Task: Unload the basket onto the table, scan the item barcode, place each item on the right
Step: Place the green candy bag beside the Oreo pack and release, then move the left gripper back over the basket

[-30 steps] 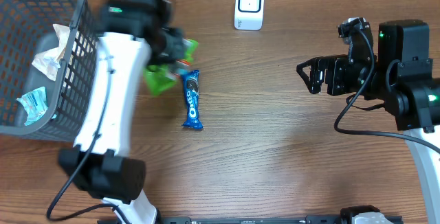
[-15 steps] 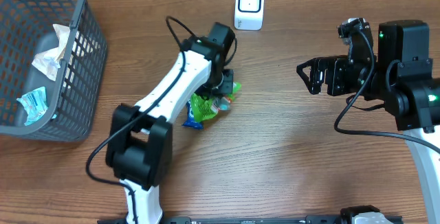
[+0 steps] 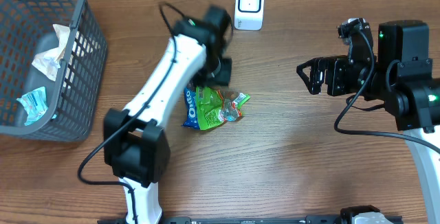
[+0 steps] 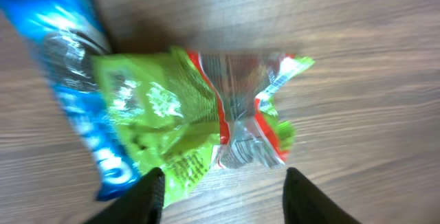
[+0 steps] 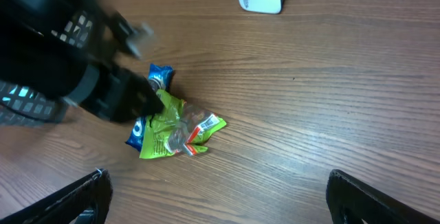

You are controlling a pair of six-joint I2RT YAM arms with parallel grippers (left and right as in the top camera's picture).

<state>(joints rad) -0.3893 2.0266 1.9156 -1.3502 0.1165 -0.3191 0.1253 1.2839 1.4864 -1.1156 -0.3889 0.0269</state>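
Note:
A crumpled green snack bag (image 3: 218, 106) lies flat on the wooden table, its left edge overlapping a blue Oreo pack (image 3: 190, 112). The white barcode scanner (image 3: 249, 6) stands at the back edge. My left gripper (image 3: 221, 76) hovers just behind the bag, between it and the scanner. In the left wrist view the green bag (image 4: 165, 121) and Oreo pack (image 4: 72, 93) lie beyond my left gripper (image 4: 223, 196), which is open and holds nothing. My right gripper (image 3: 309, 76) is open at the right, far from the bag (image 5: 175, 131).
A grey plastic basket (image 3: 75, 66) with several wrapped items stands at the far left. The left arm's white links (image 3: 155, 107) stretch diagonally from the front edge. The right arm's black body (image 3: 405, 73) fills the right side.
The left arm carried the green bag from beside the basket to the table's middle, opened, and left it lying partly on the Oreo pack. The right arm stayed still.

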